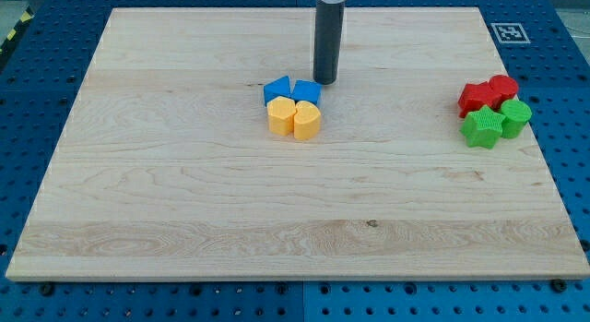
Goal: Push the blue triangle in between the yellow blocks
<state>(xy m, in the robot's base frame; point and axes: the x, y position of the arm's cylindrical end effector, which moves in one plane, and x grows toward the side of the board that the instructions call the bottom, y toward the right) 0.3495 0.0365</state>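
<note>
While the rod stands just above the blue pair, the risks line up as follows.

Tool: a plain dark rod with no jaws, so nothing is apart, together or clamped; my tip rests on the table just beyond the upper right edge of the cluster, very near or touching the right blue block.

Blue triangle: sits at the cluster's upper left, touching the blue block on its right and the yellow block below it.

Yellow pair: the yellow block and the yellow heart-like block are pressed side by side, no visible gap between them.

Risk, closed gap: with the yellows touching, a push on the triangle likely shoves both yellows toward the view's bottom instead of wedging them apart.

Risk, wrong block: my tip is nearer the other blue block, so a straight push from here probably drives that one into the yellows.

Risk, rotation: an off-centre contact could spin the triangle and let it slide off to the view's left.

Bystanders: red blocks and green blocks lie well apart at the view's right, unlikely to interfere.
</note>
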